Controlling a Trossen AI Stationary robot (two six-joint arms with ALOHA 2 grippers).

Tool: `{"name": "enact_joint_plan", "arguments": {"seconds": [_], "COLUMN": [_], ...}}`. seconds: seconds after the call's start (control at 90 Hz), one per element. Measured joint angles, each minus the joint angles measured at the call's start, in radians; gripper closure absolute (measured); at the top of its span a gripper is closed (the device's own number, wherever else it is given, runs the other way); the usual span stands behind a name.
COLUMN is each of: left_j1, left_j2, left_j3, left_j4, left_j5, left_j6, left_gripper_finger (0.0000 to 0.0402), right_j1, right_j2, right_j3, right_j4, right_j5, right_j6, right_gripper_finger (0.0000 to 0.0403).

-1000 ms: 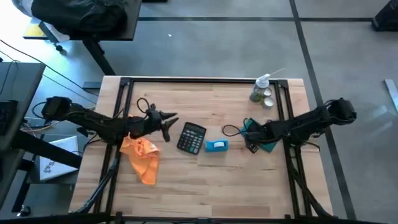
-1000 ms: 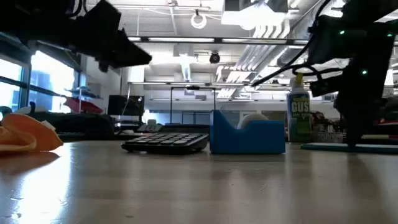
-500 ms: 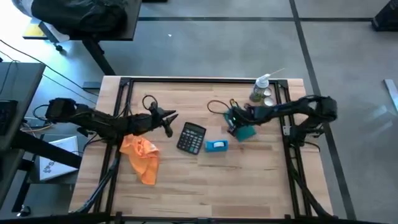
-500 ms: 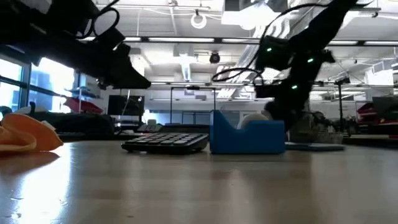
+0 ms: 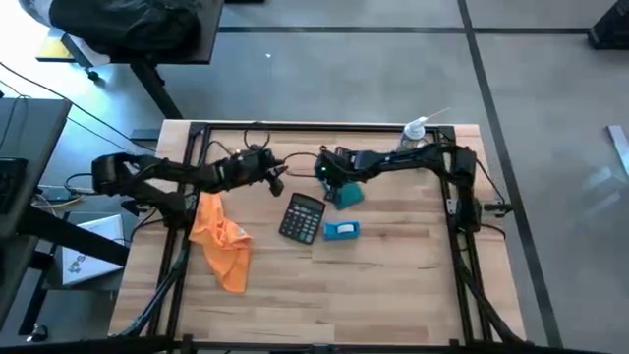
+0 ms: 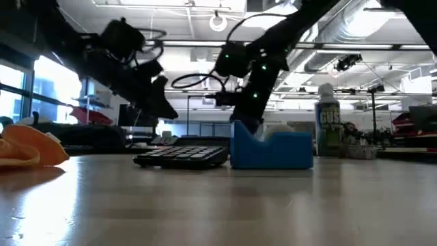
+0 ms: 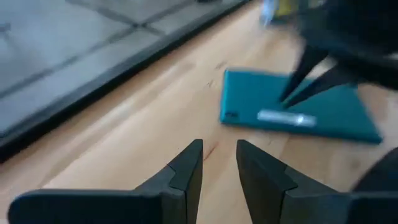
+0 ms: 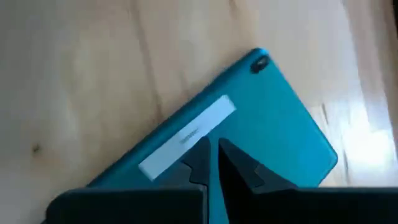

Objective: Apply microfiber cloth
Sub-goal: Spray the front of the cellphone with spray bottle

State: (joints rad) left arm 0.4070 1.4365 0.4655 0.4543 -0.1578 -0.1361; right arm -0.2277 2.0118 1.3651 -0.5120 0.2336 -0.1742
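The orange microfiber cloth (image 5: 222,242) lies crumpled on the table's left part, near the left arm's forearm; no gripper touches it. A black calculator (image 5: 303,216) and a small blue tape dispenser lie mid-table. A flat teal slab (image 5: 346,195) lies just beyond them. My right gripper (image 5: 327,175) reaches over from the right and is shut on top of the slab. My left gripper (image 5: 279,181) hovers left of the slab, slightly open, with nothing between its fingers (image 7: 219,155). My right gripper has its shut fingertips (image 8: 202,155) on the teal slab's top face, beside its white strip (image 8: 186,134). The fingers come slanting down from the table's right. The slab lies flat on the table.
A spray bottle (image 5: 414,136) and small jars stand at the far right corner. Black rails (image 5: 295,126) run along the table's far, left and right sides. Bare wood lies toward the near edge (image 5: 324,295).
My right gripper has swept from the table's right side toward the left and far edge. The teal slab has slid along the table with it to the middle and has turned. My left gripper has shifted a little toward the far edge. The cloth has not moved.
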Motion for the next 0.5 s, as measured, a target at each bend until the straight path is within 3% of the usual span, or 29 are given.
{"name": "enact_joint_plan", "arguments": {"seconds": [0.078, 0.233, 0.389, 0.5], "left_j1": [0.027, 0.04, 0.037, 0.037], "left_j2": [0.056, 0.171, 0.294, 0.351], "left_j3": [0.021, 0.06, 0.085, 0.126], "left_j4": [0.021, 0.049, 0.219, 0.248], "left_j5": [0.009, -0.004, 0.093, 0.143], "left_j6": [0.005, -0.003, 0.035, 0.052], "left_gripper_finger": [0.0321, 0.0321, 0.0321, 0.0321], "right_j1": [0.037, 0.133, 0.169, 0.171], "right_j2": [-0.035, -0.116, -0.188, -0.232], "right_j3": [0.006, -0.057, -0.153, -0.234], "right_j4": [-0.064, -0.179, -0.273, -0.332], "right_j5": [0.009, 0.132, 0.122, 0.109], "right_j6": [-0.065, -0.183, -0.187, -0.17], "right_gripper_finger": [0.0403, 0.0403, 0.0403, 0.0403]}}
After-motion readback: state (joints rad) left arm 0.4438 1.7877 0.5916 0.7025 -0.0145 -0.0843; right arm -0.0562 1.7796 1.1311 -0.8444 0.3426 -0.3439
